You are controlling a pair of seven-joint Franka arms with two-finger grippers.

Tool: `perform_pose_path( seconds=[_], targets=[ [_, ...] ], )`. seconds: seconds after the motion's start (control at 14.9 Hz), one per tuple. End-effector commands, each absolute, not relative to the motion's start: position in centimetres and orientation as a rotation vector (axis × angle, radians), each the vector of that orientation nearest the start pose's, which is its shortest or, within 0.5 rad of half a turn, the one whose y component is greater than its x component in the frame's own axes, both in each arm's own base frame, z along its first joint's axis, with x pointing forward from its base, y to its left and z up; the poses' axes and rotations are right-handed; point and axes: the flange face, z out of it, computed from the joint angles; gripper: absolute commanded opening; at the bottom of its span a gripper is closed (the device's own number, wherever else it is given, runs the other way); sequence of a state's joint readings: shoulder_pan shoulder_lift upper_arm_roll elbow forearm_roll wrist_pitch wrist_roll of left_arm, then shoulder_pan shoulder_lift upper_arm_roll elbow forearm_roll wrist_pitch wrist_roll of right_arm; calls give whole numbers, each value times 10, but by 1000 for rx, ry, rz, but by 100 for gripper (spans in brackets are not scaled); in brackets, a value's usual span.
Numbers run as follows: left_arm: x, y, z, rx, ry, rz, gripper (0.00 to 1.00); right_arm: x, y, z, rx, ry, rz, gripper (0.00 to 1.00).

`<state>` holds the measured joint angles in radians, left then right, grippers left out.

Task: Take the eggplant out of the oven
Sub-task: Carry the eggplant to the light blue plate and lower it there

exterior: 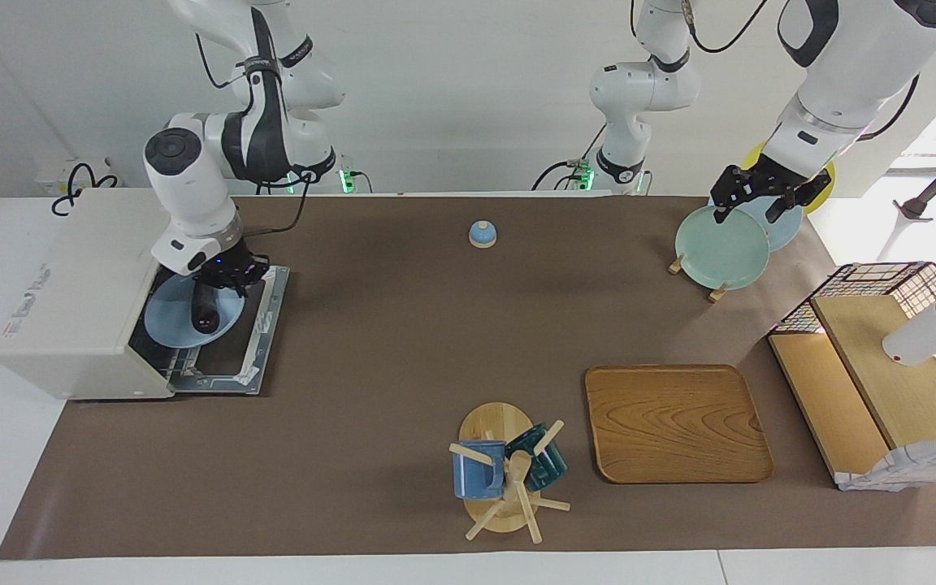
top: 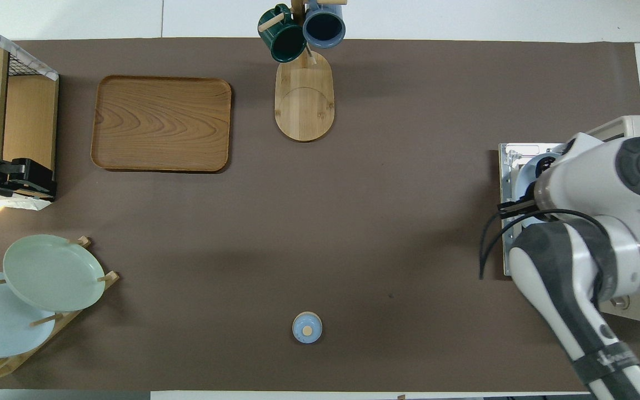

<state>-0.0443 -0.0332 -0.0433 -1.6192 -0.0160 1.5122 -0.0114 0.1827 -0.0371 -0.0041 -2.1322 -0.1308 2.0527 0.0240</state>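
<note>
At the right arm's end of the table sits the oven (exterior: pixel 70 284), a boxy off-white toaster oven whose glass door (exterior: pixel 261 325) lies folded down flat on the brown mat. A light blue plate (exterior: pixel 167 317) sticks partway out of the oven's mouth over that door. The eggplant (exterior: pixel 206 313), dark and glossy, lies lengthwise on it. The right gripper (exterior: pixel 228 275) reaches down from above at the plate's edge nearer the robots, its fingers closed. It appears to be pinching the plate's rim rather than the eggplant, though the contact itself is partly hidden. Toward the middle of the table stand a small blue bell (exterior: pixel 482 234), a wooden mug stand (exterior: pixel 500 471) and a wooden tray (exterior: pixel 677 422). Toward the left arm's end, a green plate (exterior: pixel 720 248) leans in a plate rack. The left gripper (exterior: pixel 756 203) waits over it with its fingers apart, holding nothing, and a wire-and-wood rack (exterior: pixel 882 366) stands at the table's end. The likely risk is the thin grip on one edge of the plate. If the plate tips or slips, or catches on the door, the eggplant could roll off onto the door or the mat.
</note>
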Motion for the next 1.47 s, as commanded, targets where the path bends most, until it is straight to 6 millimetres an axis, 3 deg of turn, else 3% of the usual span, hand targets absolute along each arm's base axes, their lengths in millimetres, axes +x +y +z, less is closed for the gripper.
perform_pose_path(
  seconds=[0.0, 0.2, 0.4, 0.47, 0.54, 0.67, 0.87, 0.94, 1.2, 1.34, 1.41],
  targets=[
    [534, -45, 614, -3130, 98, 117, 0, 527, 179, 431, -3304, -267, 61, 0],
    [534, -46, 614, -3131, 98, 115, 0, 527, 273, 432, -3307, -141, 2, 0],
    [535, -45, 613, -3131, 125, 113, 0, 548, 371, 415, -3334, -89, 3, 0],
    [536, -43, 615, -3131, 161, 94, 49, 551, 409, 405, -3331, -39, -20, 0],
    [538, -41, 614, -3130, 211, 89, 99, 552, 432, 396, -3317, -12, -54, 0],
    [538, -42, 614, -3129, 223, 87, 100, 551, 455, 390, -3254, 1, -118, 0],
    [538, -42, 614, -3131, 219, 87, 100, 530, 488, 390, -3177, 8, -150, 0],
    [538, -42, 614, -3129, 219, 87, 100, 519, 495, 375, -3170, -4, -141, 0],
    [538, -43, 614, -3131, 214, 87, 100, 512, 487, 350, -3087, 153, -131, 0],
    [538, -43, 614, -3131, 214, 84, 100, 524, 475, 356, -3111, 125, -123, 13],
    [538, -43, 614, -3131, 214, 84, 100, 530, 473, 370, -3122, 121, -126, 14]
  ],
)
